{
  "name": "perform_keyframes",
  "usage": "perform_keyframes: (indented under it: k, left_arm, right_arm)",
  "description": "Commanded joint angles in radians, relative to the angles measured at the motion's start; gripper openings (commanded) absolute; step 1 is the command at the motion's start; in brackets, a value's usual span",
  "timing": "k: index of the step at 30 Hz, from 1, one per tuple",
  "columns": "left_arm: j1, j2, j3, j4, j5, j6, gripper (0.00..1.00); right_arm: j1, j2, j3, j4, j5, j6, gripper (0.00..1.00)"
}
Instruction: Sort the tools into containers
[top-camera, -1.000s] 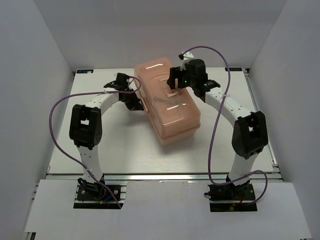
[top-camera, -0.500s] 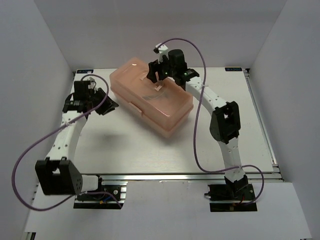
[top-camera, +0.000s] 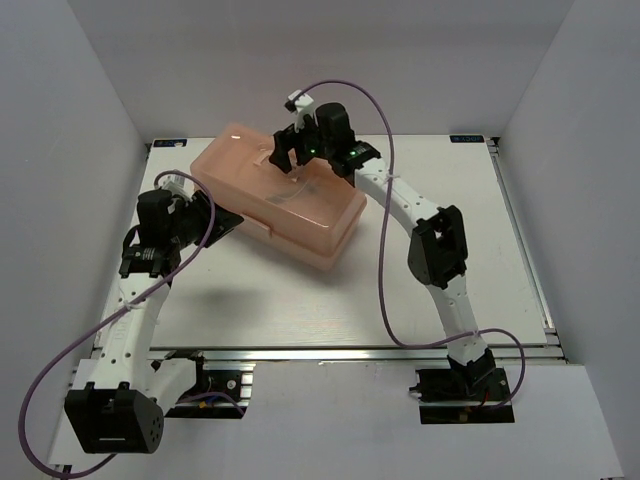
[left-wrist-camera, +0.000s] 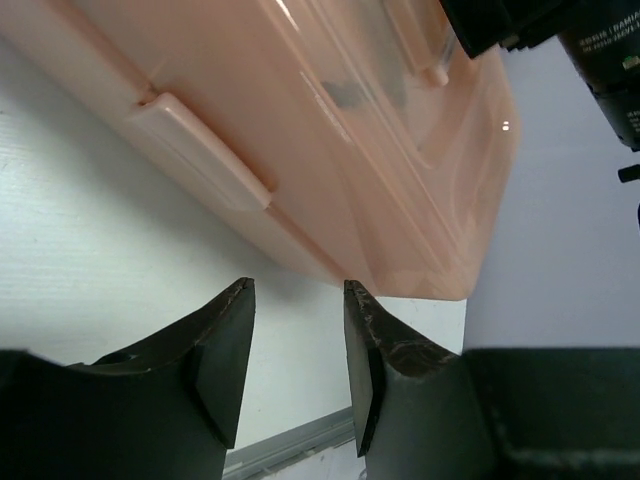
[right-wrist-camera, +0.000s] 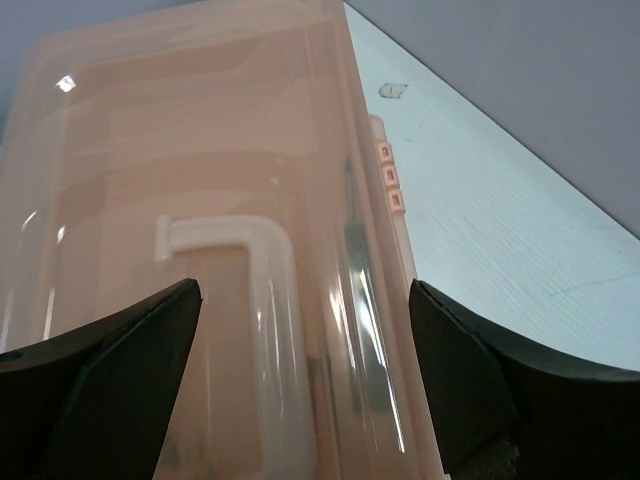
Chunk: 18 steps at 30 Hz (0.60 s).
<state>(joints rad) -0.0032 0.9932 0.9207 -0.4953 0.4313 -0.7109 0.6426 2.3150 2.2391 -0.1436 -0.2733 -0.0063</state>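
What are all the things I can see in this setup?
toolbox: one, translucent salmon-pink, lid shut, on the table toward its far left.
lid handle: one, whitish, lying flat on the lid.
tools: thin metal shafts dimly visible through the lid; count cannot be told.
table: one, white, boxed in by pale walls.
cables: two, purple, one looping along each arm.
left gripper: one, black, open and empty, raised beside the toolbox's near-left side.
right gripper: one, black, open wide, above the lid by the handle.
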Motion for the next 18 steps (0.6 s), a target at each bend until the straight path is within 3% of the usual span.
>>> perform_keyframes:
  k: [1,6,10,12,13,16,18]
  left_arm:
    - [0.002,-0.039,-0.025,0.073,0.023,-0.012,0.51]
    - [0.002,-0.056,-0.04,0.087,-0.002,-0.01,0.52]
    - [0.002,-0.079,-0.051,0.086,-0.034,-0.001,0.49]
    - [0.002,-0.097,-0.057,0.075,-0.063,-0.004,0.44]
    - [0.002,-0.119,-0.056,0.067,-0.107,-0.005,0.35]
    - [0.002,-0.177,-0.059,0.041,-0.199,-0.01,0.34]
    - [0.002,-0.206,-0.06,0.038,-0.23,-0.007,0.41]
  right_arm:
    - [-0.043,-0.185,-0.062,0.073,-0.07,0.048,0.89]
    - [-0.138,-0.427,-0.215,0.088,-0.095,0.034,0.89]
    - [-0.188,-0.641,-0.539,0.046,-0.017,-0.095,0.81]
    - [-0.208,-0.753,-0.755,0.004,0.06,-0.17,0.58]
    - [-0.212,-0.787,-0.818,-0.017,0.078,-0.19,0.39]
    - [-0.215,-0.913,-1.056,-0.059,0.134,-0.219,0.07]
    - [-0.215,-0.969,-1.18,-0.054,0.123,-0.218,0.04]
